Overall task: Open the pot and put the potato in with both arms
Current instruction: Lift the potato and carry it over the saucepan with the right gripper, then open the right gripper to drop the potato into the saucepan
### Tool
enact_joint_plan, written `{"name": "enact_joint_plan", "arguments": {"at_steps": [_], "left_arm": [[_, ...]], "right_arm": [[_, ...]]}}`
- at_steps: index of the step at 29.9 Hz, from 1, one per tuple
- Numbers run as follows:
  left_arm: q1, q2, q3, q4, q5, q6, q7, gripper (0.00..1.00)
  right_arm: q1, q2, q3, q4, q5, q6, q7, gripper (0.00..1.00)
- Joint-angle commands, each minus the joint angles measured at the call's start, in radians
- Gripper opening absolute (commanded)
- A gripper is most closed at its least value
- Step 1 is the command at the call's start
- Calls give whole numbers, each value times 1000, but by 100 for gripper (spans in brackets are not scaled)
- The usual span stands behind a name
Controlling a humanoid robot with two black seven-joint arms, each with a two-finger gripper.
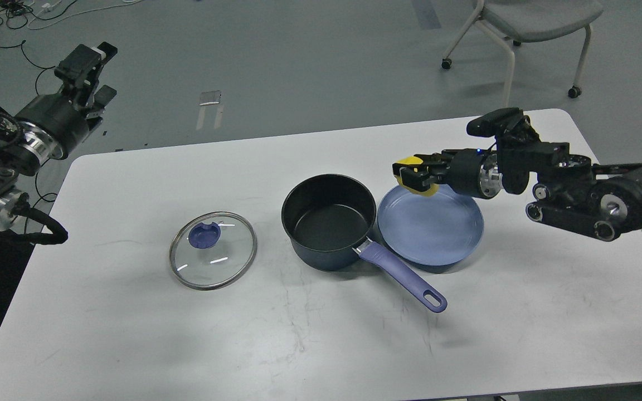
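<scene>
White matte table (131, 345), scuffed. Round dark pot (329, 220) open, upright at centre; purple handle runs toward lower right. Round blue plate (438, 234) touches it. Glass lid (213, 250) flat, left. Right gripper (414, 177) clamps lumpy yellow potato (410, 162) above plate's rim. Left gripper (95, 69) off-table, fingers spread.

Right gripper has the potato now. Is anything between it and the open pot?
Nothing visible blocks it. The right gripper holds the potato above the blue plate's left rim, just right of the pot. The pot is open and looks empty; the glass lid lies on the table to the pot's left, out of the path.
</scene>
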Motion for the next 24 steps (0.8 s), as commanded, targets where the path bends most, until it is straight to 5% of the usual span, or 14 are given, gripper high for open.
{"name": "enact_joint_plan", "arguments": {"at_steps": [1,15,16,17,19,24], "left_arm": [[-2,0,-3,0,-2,0,2,98],[-1,15,-1,0,-2,0,-1,98],[-1,20,-1,0,-2,0,-1,98],[1,26,-1,0,-2,0,-1,98],[1,29,-3,1,-2,0,-1,98],[1,27,-7,0,-5,0,-1,98]], "right_arm": [[71,10,1,22,4,4,0,37],[25,392,-19,-170,8,5,0,40],[22,392,-19,-178,10,5,-1,44],[10,394,-17,-182,16,7,-1,58],[-6,403,-14,-176,22,7,-5,100],[-9,408,-5,-176,56,8,-9,100]]}}
